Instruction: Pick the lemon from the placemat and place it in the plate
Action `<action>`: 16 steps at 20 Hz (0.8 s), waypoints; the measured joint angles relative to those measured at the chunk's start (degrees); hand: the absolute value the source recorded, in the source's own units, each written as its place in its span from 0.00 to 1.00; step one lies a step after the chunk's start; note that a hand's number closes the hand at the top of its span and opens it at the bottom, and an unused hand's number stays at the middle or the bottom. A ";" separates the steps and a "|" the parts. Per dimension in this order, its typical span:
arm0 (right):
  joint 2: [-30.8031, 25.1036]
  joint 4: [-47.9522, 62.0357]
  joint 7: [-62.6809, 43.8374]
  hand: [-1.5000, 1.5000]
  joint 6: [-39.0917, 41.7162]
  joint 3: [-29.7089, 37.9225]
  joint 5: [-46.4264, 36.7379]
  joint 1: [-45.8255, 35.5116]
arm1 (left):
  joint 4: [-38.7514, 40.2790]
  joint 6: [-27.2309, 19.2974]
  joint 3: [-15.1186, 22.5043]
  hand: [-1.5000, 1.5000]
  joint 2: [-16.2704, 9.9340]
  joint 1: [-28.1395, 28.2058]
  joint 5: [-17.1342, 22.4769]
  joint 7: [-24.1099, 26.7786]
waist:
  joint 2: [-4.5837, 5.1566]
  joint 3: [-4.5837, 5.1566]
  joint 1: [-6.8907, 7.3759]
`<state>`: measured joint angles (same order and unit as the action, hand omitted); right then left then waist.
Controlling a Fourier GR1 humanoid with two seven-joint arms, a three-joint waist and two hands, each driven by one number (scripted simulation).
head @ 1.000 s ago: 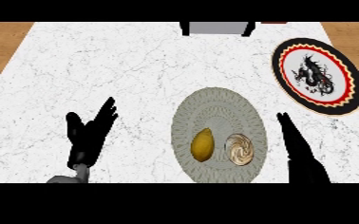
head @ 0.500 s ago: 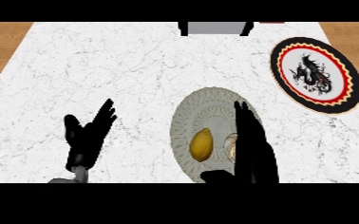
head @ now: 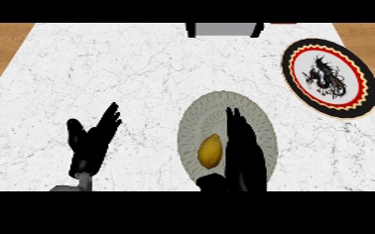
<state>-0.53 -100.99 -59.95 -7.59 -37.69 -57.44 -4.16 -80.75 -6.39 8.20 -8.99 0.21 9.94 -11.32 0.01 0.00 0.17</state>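
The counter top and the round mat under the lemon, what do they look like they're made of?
The counter top looks like white marble or a marble-look stone: pale, with thin grey veins, and a matte finish as far as one can tell. The round placemat under the lemon looks like woven fabric or fibre, grey-beige with fine concentric ribbing and a dull surface; the exact material stays open.

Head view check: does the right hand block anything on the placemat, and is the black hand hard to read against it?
Head view: the right hand lies over the placemat's right half, covering whatever sits there; the lemon beside it stays visible. Head view: the hand reads as a flat black silhouette, fingers straight. Head view: the left hand and plate are unobstructed.
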 measured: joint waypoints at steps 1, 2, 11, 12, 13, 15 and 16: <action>0.02 0.58 -0.45 0.00 -0.12 -0.56 -0.27 -0.37 | -0.17 0.55 -0.15 0.50 0.00 0.29 0.22 0.13 | -0.01 0.01 0.01; 0.03 1.29 -0.86 0.00 -0.13 -0.86 -0.51 -0.79 | -0.38 1.03 -0.25 0.50 -0.13 0.75 0.28 0.34 | -0.02 0.01 0.03; 0.11 9.48 -1.73 0.00 -1.37 0.44 -1.40 -3.80 | -2.51 0.88 -0.34 0.50 0.42 1.33 -0.88 -1.58 | -0.01 0.00 0.08; 0.12 10.17 -1.73 0.00 -1.66 0.33 -1.17 -4.10 | -1.71 0.83 -0.48 0.50 0.78 0.89 -1.12 -1.30 | -0.01 0.00 0.05; 0.15 11.69 -1.18 0.00 -2.18 0.99 -0.65 -4.59 | -1.32 1.56 -1.20 0.50 0.27 0.92 -0.73 -1.05 | 0.00 0.00 0.07; 0.13 13.12 -1.38 0.00 -2.60 0.74 0.42 -5.86 | -2.02 1.21 -0.98 0.50 0.79 1.46 -1.33 -1.03 | 0.00 0.00 0.11; 0.15 14.07 -1.05 0.00 -3.12 0.44 0.81 -5.51 | -1.66 0.96 -1.10 0.50 0.95 0.40 -1.54 -1.88 | 0.00 0.00 0.06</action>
<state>-0.38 -86.93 -61.00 -10.71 -37.25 -56.63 -9.67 -82.41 -5.43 7.10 -8.04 0.62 8.40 -13.19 0.01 0.00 0.23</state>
